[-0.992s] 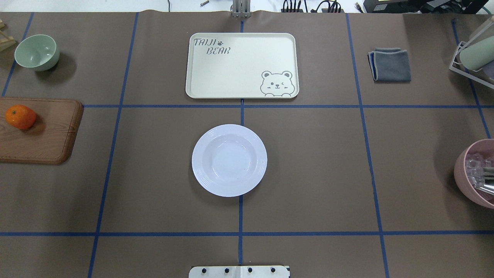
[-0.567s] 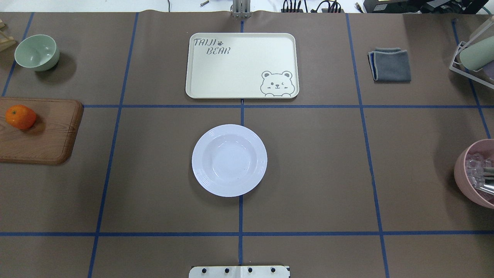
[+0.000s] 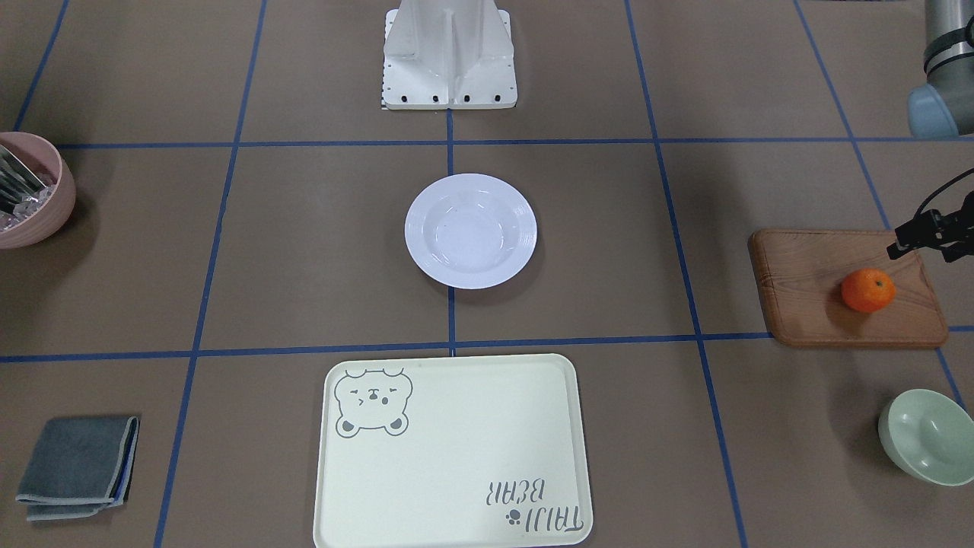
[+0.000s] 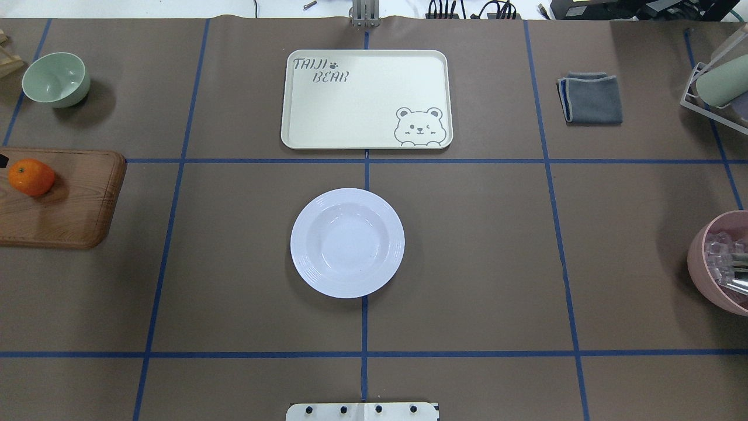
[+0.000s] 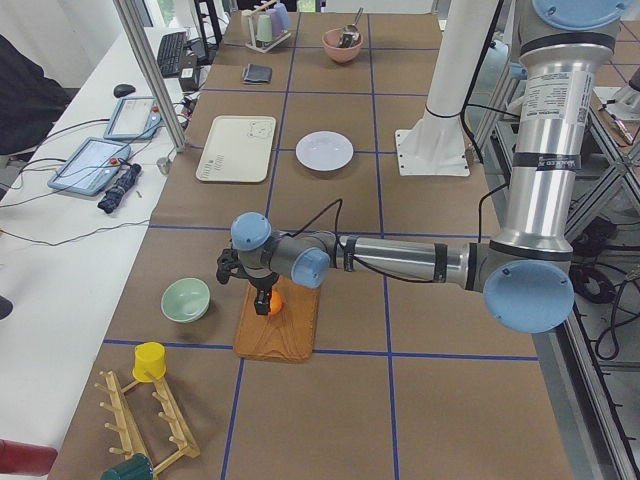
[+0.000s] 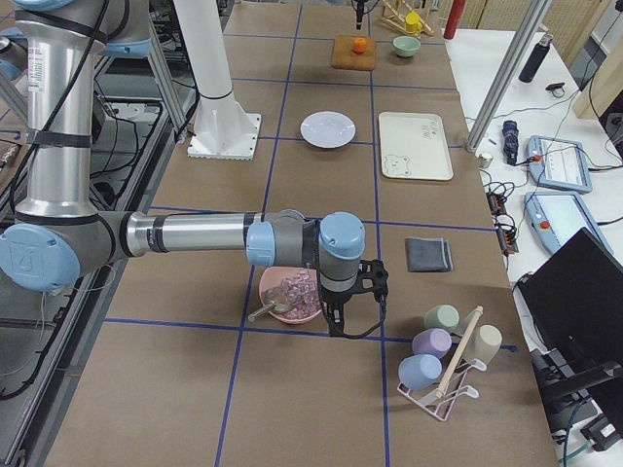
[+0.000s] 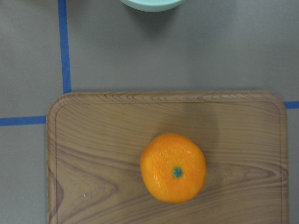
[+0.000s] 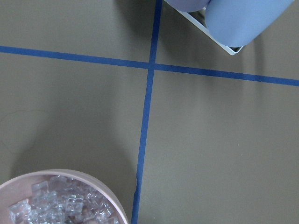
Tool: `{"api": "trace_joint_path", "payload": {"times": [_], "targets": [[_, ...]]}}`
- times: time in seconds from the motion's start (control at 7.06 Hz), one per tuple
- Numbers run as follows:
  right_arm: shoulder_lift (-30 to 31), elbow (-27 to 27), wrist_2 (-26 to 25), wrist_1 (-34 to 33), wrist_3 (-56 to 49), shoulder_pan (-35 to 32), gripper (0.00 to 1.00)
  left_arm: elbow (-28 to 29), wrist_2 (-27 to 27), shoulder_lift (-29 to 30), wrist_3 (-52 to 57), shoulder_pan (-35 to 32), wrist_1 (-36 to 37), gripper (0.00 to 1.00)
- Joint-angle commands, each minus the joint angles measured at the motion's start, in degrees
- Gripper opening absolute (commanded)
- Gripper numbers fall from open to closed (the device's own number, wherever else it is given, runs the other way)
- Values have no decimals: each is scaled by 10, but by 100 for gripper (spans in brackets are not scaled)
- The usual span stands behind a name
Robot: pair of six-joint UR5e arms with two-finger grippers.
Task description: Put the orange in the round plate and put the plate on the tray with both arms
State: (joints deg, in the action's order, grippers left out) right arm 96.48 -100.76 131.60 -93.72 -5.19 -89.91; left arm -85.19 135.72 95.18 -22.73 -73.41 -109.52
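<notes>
Evidently reaching — left gripper [image 5: 258, 285] hovers above the orange [image 7: 173, 168], spread open; next, descend and grasp.

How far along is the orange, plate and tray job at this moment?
Nothing is done yet: the orange lies on the wooden board, and the round plate sits empty on the table, short of the tray. In hand: the left gripper hangs over the orange. Left: orange into plate, then plate onto tray.
</notes>
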Motion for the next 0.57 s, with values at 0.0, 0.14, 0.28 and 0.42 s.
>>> {"api": "trace_joint_path", "payload": {"times": [0.0,0.14,0.28,0.42], "targets": [[-1,0,0,0,0,0,100,42,-4,33,-22,30,-21,98],[-1,0,1,0,0,0,100,46,-20,34,-22,36,-22,98],[-1,0,1,-1,0,0,100,51,-29,35,-22,52,-22,98],[-1,0,1,-1,0,0,100,58,-41,37,-21,59,-22,98]]}}
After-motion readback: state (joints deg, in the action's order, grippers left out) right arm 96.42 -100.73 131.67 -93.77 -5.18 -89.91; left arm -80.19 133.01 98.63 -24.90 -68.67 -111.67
